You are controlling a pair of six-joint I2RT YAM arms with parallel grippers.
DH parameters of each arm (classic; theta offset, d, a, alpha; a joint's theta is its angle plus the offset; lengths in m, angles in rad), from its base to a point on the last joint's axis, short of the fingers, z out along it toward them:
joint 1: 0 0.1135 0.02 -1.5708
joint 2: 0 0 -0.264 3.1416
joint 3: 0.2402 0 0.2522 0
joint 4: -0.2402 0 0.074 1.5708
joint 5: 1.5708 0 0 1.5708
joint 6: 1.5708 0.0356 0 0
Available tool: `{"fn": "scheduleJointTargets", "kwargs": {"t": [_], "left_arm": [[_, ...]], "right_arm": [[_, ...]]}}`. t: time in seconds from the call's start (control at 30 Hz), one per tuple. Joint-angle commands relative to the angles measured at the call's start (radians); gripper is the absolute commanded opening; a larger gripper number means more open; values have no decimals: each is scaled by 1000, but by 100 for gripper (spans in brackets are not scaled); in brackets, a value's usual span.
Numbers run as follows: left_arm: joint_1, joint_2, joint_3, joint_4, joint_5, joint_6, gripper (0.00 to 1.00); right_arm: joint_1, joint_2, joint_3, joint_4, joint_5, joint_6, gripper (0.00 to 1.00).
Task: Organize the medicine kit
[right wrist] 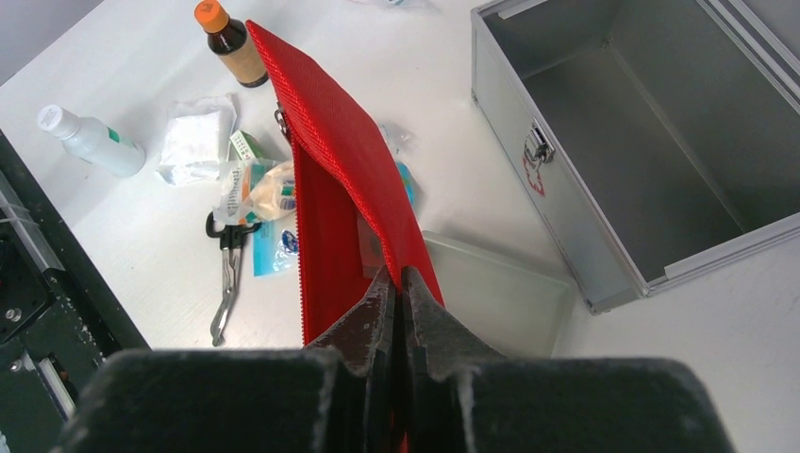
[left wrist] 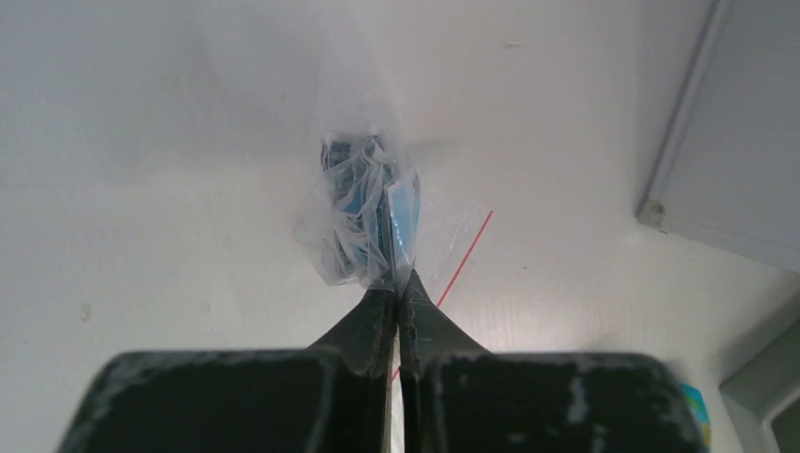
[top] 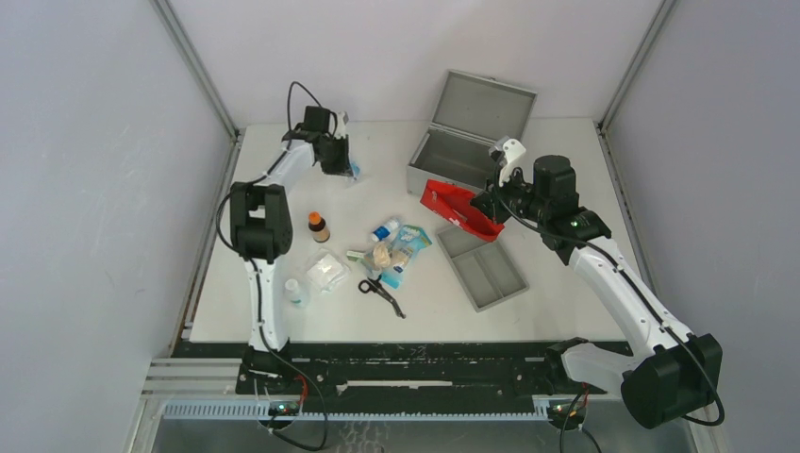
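Note:
The medicine kit (top: 451,160) is a grey metal box at the back of the table with its lid up; in the right wrist view the medicine kit (right wrist: 604,189) shows an empty inside, a front latch and a red sticker. My right gripper (right wrist: 397,276) is shut on the edge of an open red zip pouch (right wrist: 349,198) and holds it above the table in front of the kit; the red pouch (top: 459,209) and right gripper (top: 492,203) show in the top view. My left gripper (left wrist: 397,288) is shut on a clear plastic bag of blue items (left wrist: 368,212) at the back left (top: 351,170).
A shallow grey three-compartment tray (top: 483,267) lies right of centre. Loose on the table: a brown bottle with orange cap (top: 318,226), a white bottle (top: 295,292), a gauze packet (top: 326,271), black scissors (top: 381,295) and blue-white packets (top: 396,247).

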Motion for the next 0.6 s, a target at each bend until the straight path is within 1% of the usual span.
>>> {"fn": "scheduleJointTargets", "kwargs": {"t": [0.0,0.13,0.3,0.43,0.57], "left_arm": [[1,-165,-44,69,90,61,0],[-1,-309,-121,66,193,92,0],[-11,-526,-307,81,324,53,0],[-55,-694,-437,84,360,44,0],[-120,-853,-523,71,402,16,0]], "right_arm": [[-6,-20,1,48,8,27,0],[12,-18,1,66,87,35,0],[72,-13,4,121,268,53,0],[95,31,42,164,320,74,0],[124,75,78,196,394,80,0]]}}
